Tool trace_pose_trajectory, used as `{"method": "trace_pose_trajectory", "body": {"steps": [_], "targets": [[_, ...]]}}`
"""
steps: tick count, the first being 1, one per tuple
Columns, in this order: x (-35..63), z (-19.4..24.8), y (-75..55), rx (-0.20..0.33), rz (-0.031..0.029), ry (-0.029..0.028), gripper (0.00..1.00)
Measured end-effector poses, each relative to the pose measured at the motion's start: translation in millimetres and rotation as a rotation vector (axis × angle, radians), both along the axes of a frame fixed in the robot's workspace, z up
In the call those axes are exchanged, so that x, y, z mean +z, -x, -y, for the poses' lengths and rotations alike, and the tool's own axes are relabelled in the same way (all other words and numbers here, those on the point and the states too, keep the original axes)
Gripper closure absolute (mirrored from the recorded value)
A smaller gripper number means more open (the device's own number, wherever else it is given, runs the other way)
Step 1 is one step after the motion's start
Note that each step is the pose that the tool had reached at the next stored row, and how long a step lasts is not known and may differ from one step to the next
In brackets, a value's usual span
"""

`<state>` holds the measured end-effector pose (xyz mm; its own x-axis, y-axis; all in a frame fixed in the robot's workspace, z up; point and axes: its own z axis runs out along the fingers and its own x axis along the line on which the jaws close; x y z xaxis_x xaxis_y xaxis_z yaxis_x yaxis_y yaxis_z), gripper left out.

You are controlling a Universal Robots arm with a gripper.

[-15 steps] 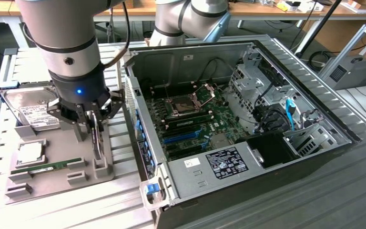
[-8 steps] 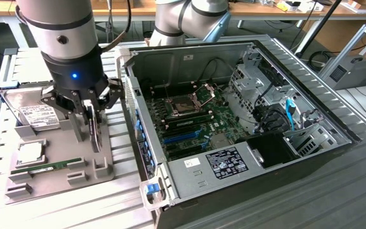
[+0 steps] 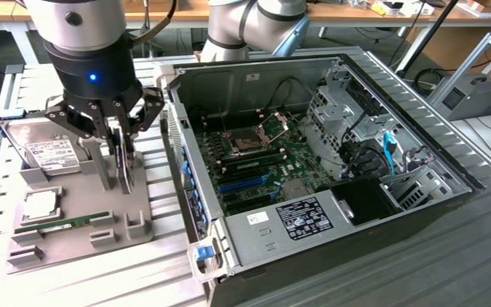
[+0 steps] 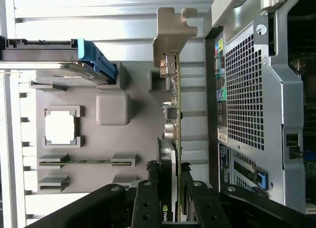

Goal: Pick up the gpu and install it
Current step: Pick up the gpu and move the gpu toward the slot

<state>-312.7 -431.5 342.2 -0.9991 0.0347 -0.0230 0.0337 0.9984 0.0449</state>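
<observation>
Grey moulded fixture tray (image 3: 79, 192) is lying on the slatted metal table (image 3: 475, 256), just beside the open computer case (image 3: 254, 80) on the exterior view's left. The gripper (image 4: 169, 181) is pointing straight down over the tray's case-side edge. Its black fingers (image 4: 148, 203) are standing about a third apart and pressing against the two faces of the gpu (image 4: 174, 119), so the card is clamped between them.

The gpu is standing on edge, upright, with its dark cooler between the fingers. Its green board is running away from the gripper, and its pale silver end bracket (image 4: 170, 35) is at the far end. In the wrist view the card is lying parallel to the perforated rear panel (image 4: 247, 90) of the case, with a strip of table showing between the two. Whether the card's lower edge is resting in the tray's holder or hanging just clear of it cannot be told.

Other parts are sitting in the tray on the side away from the case:
- the silver hard drive (image 3: 45, 150) with its white label
- the square processor (image 3: 41, 204) in its frame
- the narrow green memory stick (image 3: 62, 223) in its slot

Inside the case the motherboard (image 3: 263, 160) is lying exposed — well apart from the card.
</observation>
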Motion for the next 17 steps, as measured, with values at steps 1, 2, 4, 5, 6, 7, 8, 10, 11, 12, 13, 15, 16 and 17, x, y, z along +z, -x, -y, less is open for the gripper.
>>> {"method": "trace_pose_trajectory", "body": {"steps": [1, 2, 4, 5, 6, 7, 8, 10, 11, 12, 13, 15, 16, 17], "targets": [[3.7, 0.0, 0.0, 0.000, 0.0001, 0.0000, 0.73], [5.9, 0.0, 0.0, 0.000, 0.0001, -0.0001, 0.73], [11.4, 0.0, 0.0, 0.000, 0.0000, 0.0000, 0.73], [13.5, 0.0, 0.0, 0.000, 0.0000, 0.0000, 0.73], [16.0, -0.1, 0.0, 0.000, 0.0001, -0.0001, 0.73], [17.6, 0.0, -0.1, 0.000, 0.0001, 0.0000, 0.73], [19.9, -0.1, -0.1, 0.000, 0.0001, 0.0000, 0.73], [22.5, -0.1, 0.0, 0.000, 0.0001, -0.0001, 0.73], [22.6, -0.1, 0.0, 0.000, 0.0002, -0.0002, 0.73], [22.6, -0.1, 0.0, 0.000, 0.0003, -0.0004, 0.73], [22.6, -0.1, 0.0, 0.000, 0.0003, -0.0004, 0.73], [22.7, -0.1, 0.0, 0.000, 0.0001, -0.0002, 0.73], [22.7, -0.1, 0.0, 0.000, 0.0001, -0.0002, 0.73], [22.7, -0.1, 0.0, 0.000, 0.0001, -0.0002, 0.73]]}}
